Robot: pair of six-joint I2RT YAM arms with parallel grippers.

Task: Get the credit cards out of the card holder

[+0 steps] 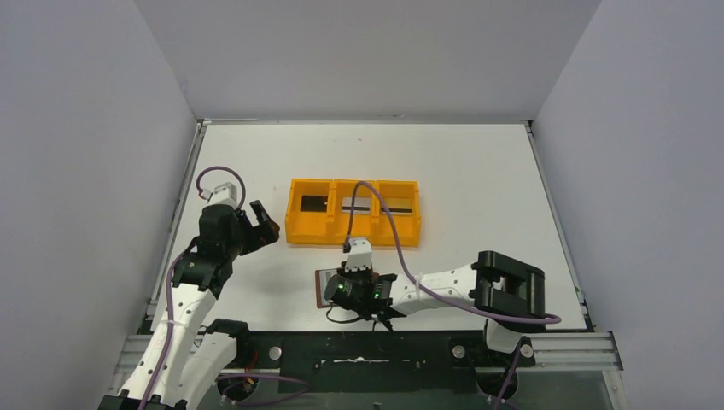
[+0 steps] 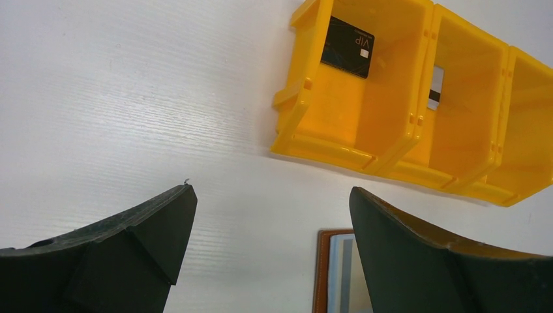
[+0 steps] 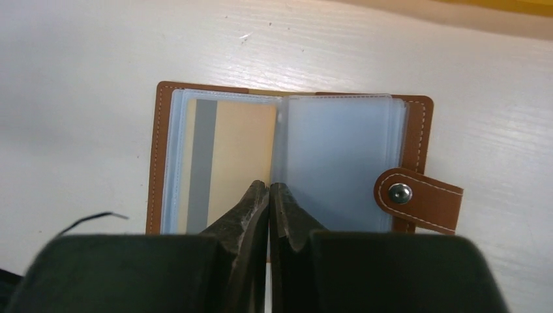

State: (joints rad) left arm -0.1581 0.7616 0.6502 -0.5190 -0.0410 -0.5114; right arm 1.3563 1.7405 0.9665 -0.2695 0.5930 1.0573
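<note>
Leather card holder (image 3: 339,156), glossy plastic tray (image 2: 332,111)

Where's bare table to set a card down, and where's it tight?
Bare table: the strip between the orange tray and the back wall, and the stretch right of the tray. Tight: around the card holder under the right tool, and left of the tray by the left tool.

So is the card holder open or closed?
Open. The card holder lies spread flat, both pale pocket pages showing, its snap tab unfastened.

card holder (image 3: 339,150) bottom hidden, behind right fingers (image 3: 250,210)
</note>
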